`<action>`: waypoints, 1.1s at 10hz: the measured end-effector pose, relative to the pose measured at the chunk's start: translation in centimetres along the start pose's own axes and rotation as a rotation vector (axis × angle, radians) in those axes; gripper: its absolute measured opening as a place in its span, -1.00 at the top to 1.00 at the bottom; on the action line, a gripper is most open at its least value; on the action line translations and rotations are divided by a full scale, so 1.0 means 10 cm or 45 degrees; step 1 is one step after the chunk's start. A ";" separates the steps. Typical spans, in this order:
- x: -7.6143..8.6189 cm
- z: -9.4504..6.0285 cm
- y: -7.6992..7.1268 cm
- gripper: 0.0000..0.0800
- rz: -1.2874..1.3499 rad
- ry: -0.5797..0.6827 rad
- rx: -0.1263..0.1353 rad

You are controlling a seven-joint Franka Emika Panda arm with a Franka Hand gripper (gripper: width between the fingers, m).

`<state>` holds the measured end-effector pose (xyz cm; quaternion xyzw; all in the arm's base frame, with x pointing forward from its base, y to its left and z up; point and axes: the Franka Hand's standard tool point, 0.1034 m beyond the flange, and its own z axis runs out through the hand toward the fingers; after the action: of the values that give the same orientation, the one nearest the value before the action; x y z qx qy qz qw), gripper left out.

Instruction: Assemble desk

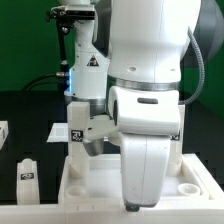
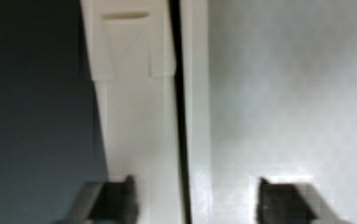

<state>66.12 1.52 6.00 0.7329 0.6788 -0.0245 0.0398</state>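
The desk's large white rimmed panel lies along the bottom of the exterior view, with a round socket at its right corner. A white leg with a square tag stands upright at the panel's left far corner. My gripper is at the panel's near rim, largely hidden by the arm. In the wrist view the panel's near rim runs as a long white bar beside the flat panel. The gripper has its fingers partly apart and grips nothing.
A loose white leg with a tag lies on the black table at the exterior view's left. Another white part shows at the left edge. The robot's white arm fills the middle and hides much of the panel.
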 end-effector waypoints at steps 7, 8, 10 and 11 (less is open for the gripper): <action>-0.41 -0.22 0.00 -0.62 0.713 0.020 0.027; -0.59 -0.24 -0.02 -0.62 0.784 0.007 0.052; -0.95 -0.23 -0.20 -0.62 1.137 -0.037 0.224; -0.97 -0.23 -0.16 -0.62 1.229 -0.045 0.216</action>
<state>63.72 -7.79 9.13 0.9639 0.2565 -0.0709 -0.0018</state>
